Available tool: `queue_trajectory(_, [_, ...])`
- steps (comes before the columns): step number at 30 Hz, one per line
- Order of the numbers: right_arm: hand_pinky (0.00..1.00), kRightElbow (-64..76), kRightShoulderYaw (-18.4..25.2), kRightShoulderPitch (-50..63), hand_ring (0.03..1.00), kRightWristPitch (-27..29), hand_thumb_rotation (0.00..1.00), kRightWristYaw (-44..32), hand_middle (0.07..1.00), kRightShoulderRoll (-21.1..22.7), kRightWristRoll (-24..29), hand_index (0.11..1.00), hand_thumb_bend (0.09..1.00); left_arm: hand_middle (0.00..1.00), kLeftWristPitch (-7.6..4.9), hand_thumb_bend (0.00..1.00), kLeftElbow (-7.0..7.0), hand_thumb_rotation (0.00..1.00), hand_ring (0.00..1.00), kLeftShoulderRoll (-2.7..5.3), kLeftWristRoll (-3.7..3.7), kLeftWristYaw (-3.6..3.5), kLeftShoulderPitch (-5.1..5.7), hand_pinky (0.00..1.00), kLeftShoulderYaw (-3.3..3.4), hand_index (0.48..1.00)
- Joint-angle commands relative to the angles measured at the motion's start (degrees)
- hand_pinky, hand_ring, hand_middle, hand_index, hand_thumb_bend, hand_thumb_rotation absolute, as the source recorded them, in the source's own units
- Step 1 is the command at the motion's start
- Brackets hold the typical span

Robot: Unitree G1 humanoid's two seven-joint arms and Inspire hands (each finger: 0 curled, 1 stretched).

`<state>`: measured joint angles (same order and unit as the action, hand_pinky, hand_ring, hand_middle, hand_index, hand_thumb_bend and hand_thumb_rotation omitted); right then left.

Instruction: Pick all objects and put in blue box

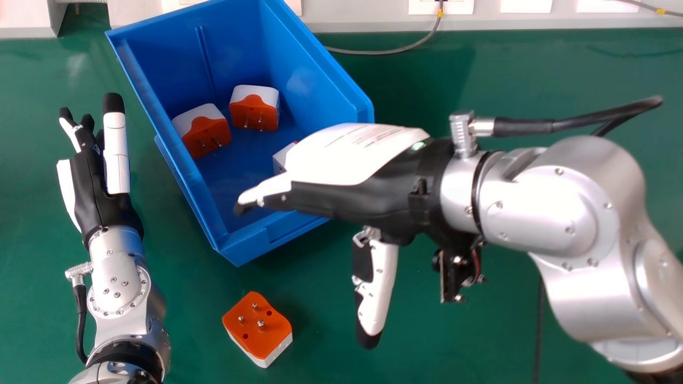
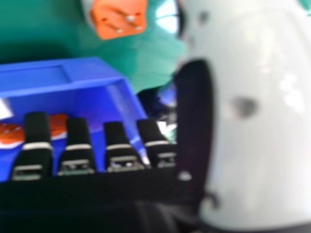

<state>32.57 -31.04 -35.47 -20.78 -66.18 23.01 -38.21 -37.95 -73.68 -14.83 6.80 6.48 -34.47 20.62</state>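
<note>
One right hand (image 1: 347,154): over the blue box (image 1: 248,248), at its right side, fingers straight out to the left, thumb spread wide; I see nothing held.
Reach to the loose adapter (image 1: 257,325): from my palm, back toward the robot and somewhat left, just off the box's near corner on the table (image 1: 453,341).
Adapter's long axis: seems slanted, far-left to near-right, pins up; I'd turn the wrist so thumb and fingers straddle its sides.
Nearer hand: the right, I judge; the left hand (image 1: 85,181) lies left of the box.
Inside the box: three adapters (image 1: 260,112), one partly hidden.
</note>
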Motion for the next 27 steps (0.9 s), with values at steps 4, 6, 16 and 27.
queue_trajectory(4, [0.80,-0.25,-3.61,0.07,0.874,-0.83,0.02,-0.73,0.901,-1.88,0.47,0.877,0.844,1.00,-0.74,0.95,0.62,0.90,0.98,-0.62,0.13,-0.57,-1.39,0.94,0.20,0.998])
queue_trajectory(6, [0.79,-0.96,-4.89,-0.32,0.869,-1.20,0.02,-1.25,0.900,-2.27,0.35,0.879,0.831,1.00,-0.73,0.95,0.60,0.90,0.98,-0.62,0.23,-0.77,-1.41,0.94,0.32,0.998])
queue_trajectory(16, [0.79,-3.49,-8.63,-3.05,0.855,-1.18,0.00,-4.23,0.907,-2.92,-0.81,0.898,0.784,1.00,-0.64,0.97,0.59,0.90,0.98,-0.48,-0.11,-0.42,-1.45,0.94,0.29,0.998])
queue_trajectory(27, [0.80,-3.86,-9.93,-2.16,0.840,-1.10,0.03,-2.04,0.904,-4.47,-2.81,0.911,0.815,1.00,-0.66,0.96,0.60,0.90,0.98,-0.36,-0.23,-0.01,-1.47,0.94,0.21,0.998])
